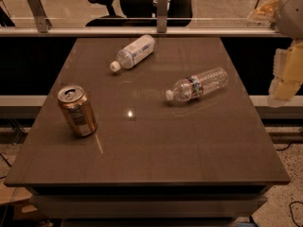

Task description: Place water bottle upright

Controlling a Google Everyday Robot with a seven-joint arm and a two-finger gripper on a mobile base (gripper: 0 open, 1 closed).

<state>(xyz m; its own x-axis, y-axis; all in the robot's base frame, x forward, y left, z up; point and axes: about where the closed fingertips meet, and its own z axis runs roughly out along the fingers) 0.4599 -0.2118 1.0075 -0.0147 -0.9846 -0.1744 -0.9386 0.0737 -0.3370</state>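
The water bottle (199, 84) is clear ribbed plastic with a white cap and a narrow red-and-dark label band. It lies on its side right of the middle of the dark table (151, 150), cap pointing to the front left. My gripper (284, 86) hangs at the right edge of the view, beyond the table's right edge. It is to the right of the bottle, apart from it, and holds nothing that I can see.
A second bottle (134, 52) with a wide white wrap label lies on its side at the back of the table. A gold can (77, 110) stands upright at the left. A glass railing (94, 27) and an office chair (142, 4) are behind the table.
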